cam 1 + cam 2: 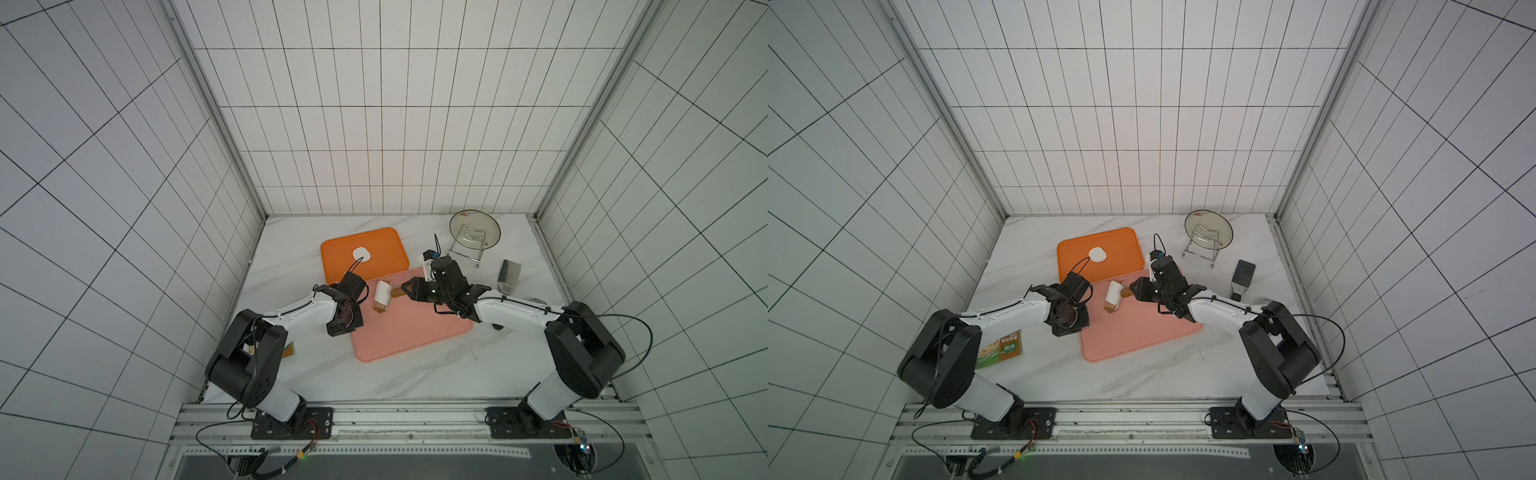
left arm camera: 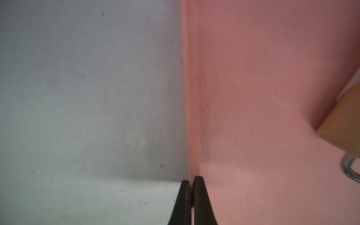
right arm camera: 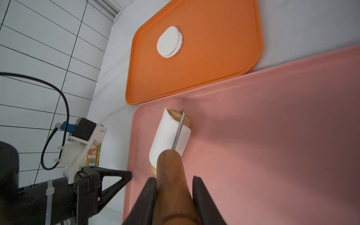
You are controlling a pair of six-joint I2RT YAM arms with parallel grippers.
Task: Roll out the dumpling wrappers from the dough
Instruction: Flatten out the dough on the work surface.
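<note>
The dough point(image 3: 167, 136) is a white sheet wrapped around the drum of a wooden roller, which lies on the pink mat point(image 3: 272, 116), as both top views show point(image 1: 382, 293) point(image 1: 1113, 293). My right gripper point(image 3: 174, 180) is shut on the roller's wooden handle point(image 3: 170, 167), to the right of the drum in a top view point(image 1: 402, 292). My left gripper point(image 2: 191, 180) is shut on the mat's left edge point(image 2: 191, 116) and stands there in a top view point(image 1: 351, 330). Round white dumpling wrappers point(image 3: 169, 41) lie stacked on the orange tray point(image 3: 214, 48) behind the mat point(image 1: 361, 252) point(image 1: 1097, 254).
A glass plate in a wire rack point(image 1: 473, 230) stands at the back right. A steel tool point(image 1: 510, 274) stands near the right wall. A green carton point(image 1: 1000, 349) lies by the left arm's base. The orange tray point(image 1: 386, 245) lies up against the mat's far edge.
</note>
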